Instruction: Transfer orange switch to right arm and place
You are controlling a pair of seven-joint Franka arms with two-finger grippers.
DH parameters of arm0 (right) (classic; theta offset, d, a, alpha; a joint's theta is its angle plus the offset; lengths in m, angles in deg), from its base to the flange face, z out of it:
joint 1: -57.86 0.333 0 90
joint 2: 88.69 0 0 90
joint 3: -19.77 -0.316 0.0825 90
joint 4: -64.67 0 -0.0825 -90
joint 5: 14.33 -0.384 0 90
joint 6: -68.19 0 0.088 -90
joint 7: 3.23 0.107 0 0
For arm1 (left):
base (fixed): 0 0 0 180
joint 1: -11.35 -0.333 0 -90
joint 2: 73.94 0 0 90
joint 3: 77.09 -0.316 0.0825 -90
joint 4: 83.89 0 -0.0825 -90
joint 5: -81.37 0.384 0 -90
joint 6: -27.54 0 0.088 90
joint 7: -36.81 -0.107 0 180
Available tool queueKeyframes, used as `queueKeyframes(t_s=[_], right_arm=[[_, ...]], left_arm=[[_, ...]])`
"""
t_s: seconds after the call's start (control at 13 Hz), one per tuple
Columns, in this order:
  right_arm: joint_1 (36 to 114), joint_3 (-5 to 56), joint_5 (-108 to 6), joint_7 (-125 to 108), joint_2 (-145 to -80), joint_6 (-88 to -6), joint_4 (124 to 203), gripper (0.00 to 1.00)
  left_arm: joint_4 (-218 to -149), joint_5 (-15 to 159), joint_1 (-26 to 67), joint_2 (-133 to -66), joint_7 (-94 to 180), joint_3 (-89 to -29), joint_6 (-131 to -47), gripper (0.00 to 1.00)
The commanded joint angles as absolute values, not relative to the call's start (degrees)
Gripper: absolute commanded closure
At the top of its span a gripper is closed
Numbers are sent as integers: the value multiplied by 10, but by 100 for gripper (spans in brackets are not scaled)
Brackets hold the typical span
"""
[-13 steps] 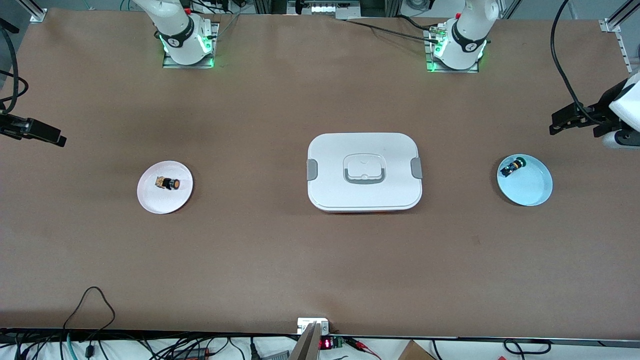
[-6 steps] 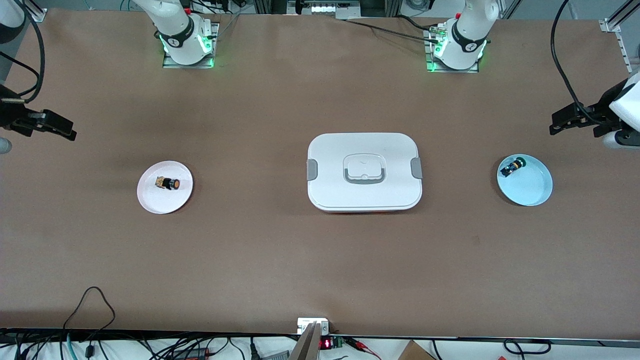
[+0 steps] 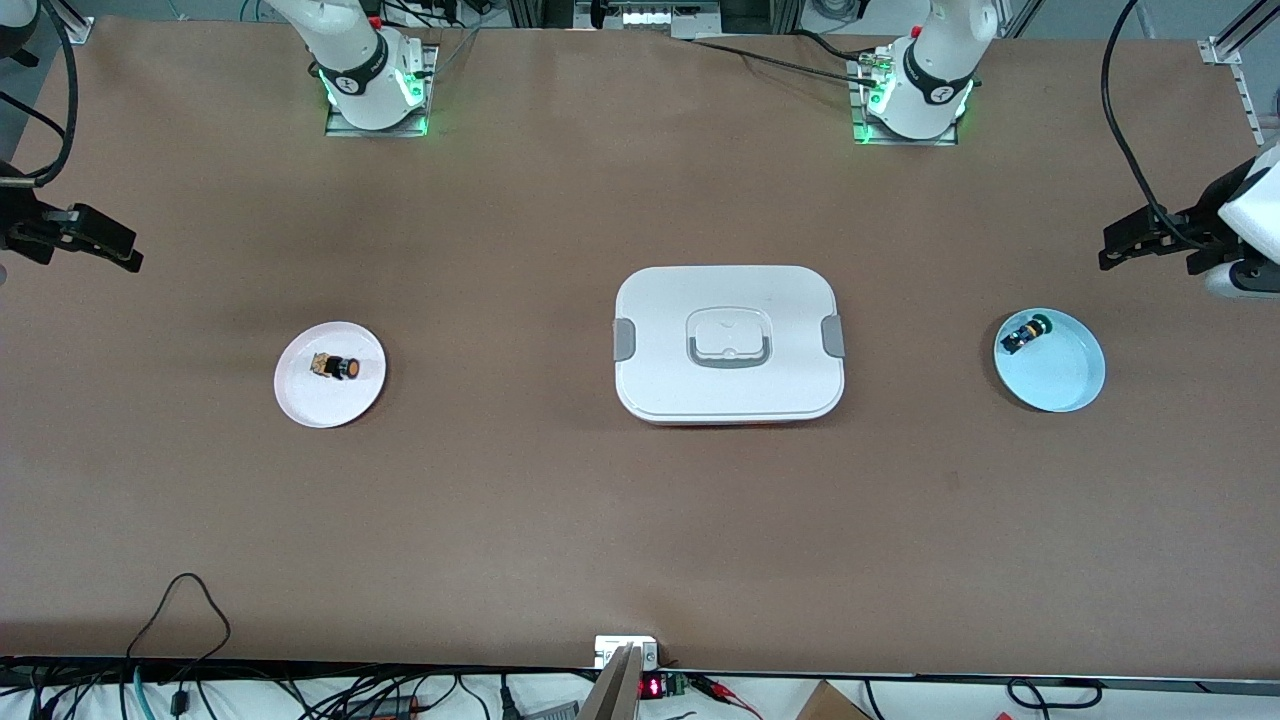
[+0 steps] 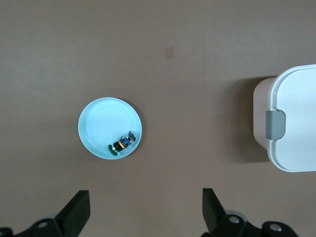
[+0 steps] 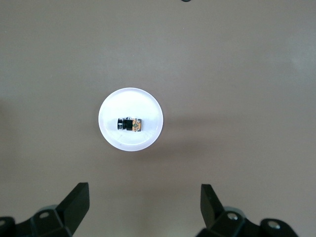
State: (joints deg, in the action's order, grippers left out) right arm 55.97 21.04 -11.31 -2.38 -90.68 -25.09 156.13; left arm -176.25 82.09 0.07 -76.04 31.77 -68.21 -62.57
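Two round plates flank one rounded-rectangular white lidded box on the matte brown table. One orange switch lies on the white plate; one green-capped switch lies in the glossy pale-blue plate. The right gripper and left gripper hang high over the table's two ends, jaws spread wide, holding nothing.

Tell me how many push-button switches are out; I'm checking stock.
2. The orange switch lies on the white plate toward the right arm's end; the green-capped switch lies in the blue dish toward the left arm's end. The closed box could hide more.
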Motion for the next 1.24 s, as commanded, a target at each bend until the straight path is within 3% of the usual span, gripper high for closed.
queueKeyframes(t_s=[0.0, 1.16], right_arm=[[559, 209, -113, -34, -896, -243, 1553, 0], [559, 193, -113, -44, -897, -190, 1550, 0]], left_arm=[[-1745, 812, 4, -770, 316, -686, -623, 0], [-1745, 812, 4, -773, 316, -686, -623, 0]])
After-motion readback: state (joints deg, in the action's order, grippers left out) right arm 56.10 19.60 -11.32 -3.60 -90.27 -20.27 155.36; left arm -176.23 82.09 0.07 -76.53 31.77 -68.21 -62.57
